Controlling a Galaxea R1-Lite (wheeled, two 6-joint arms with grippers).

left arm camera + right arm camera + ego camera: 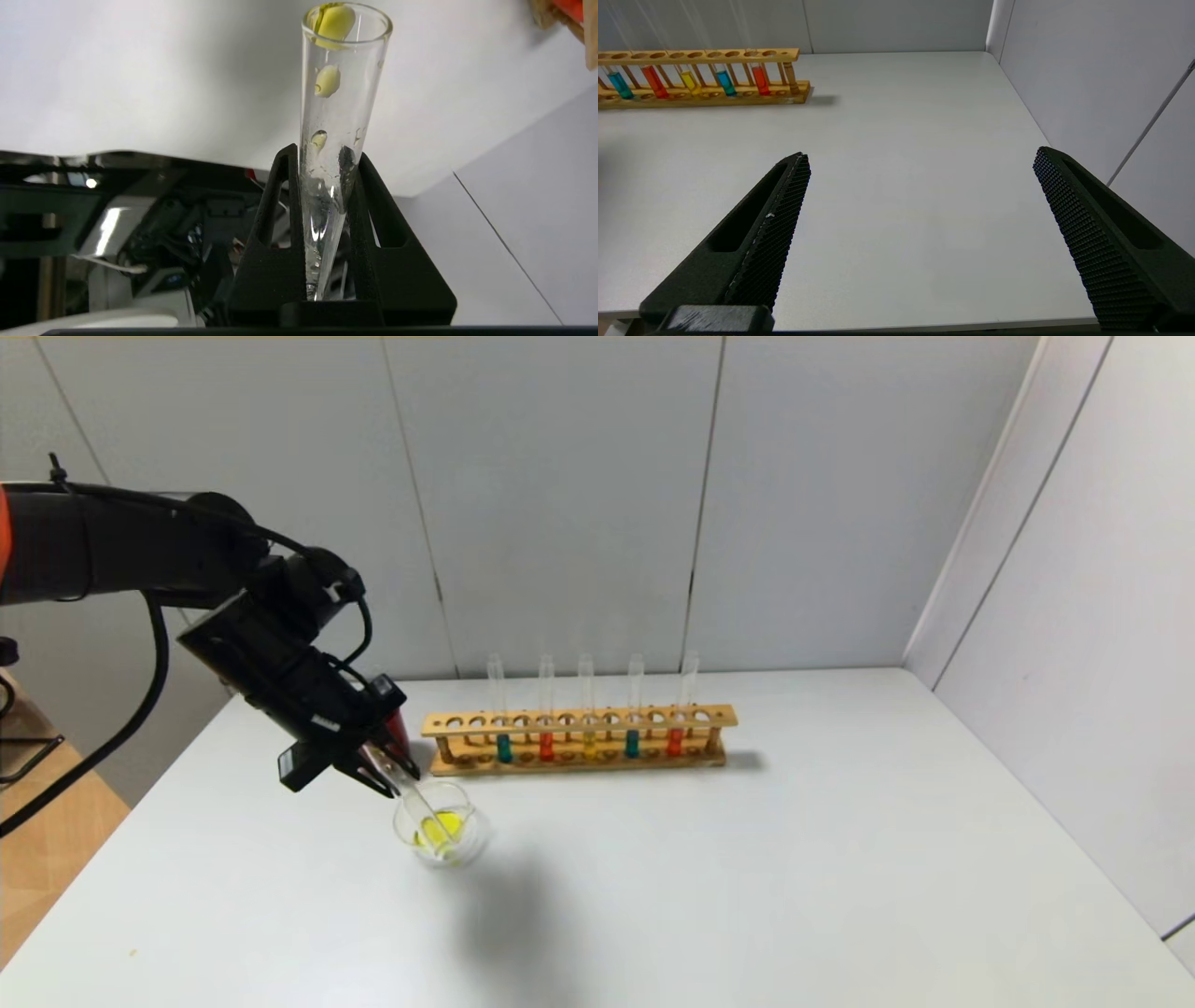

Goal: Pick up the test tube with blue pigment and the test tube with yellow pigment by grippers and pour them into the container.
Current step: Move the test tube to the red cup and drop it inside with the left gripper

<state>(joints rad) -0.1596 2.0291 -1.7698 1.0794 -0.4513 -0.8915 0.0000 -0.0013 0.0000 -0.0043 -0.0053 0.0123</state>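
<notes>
- The left hand (pixel 387 775) gripped the test tube with yellow pigment (pixel 420 798), its fingers (pixel 275 224) clamped tight on the glass near the closed end.
- The tube tilted mouth-down into the glass container (pixel 441 835), which held a pool of yellow liquid; only droplets clung inside the tube (pixel 334 121).
- The container stood on the white counter (pixel 747 877), at about seven o'clock from the wooden rack (pixel 579 739).
- In the rack, the test tube with blue pigment (pixel 504 747) stood upright near its nine o'clock end.
- A dark red cup (pixel 399 733) sat partly hidden behind the left hand.
- The right hand (pixel 920 233) hovered over bare counter, spread wide and holding nothing.
</notes>
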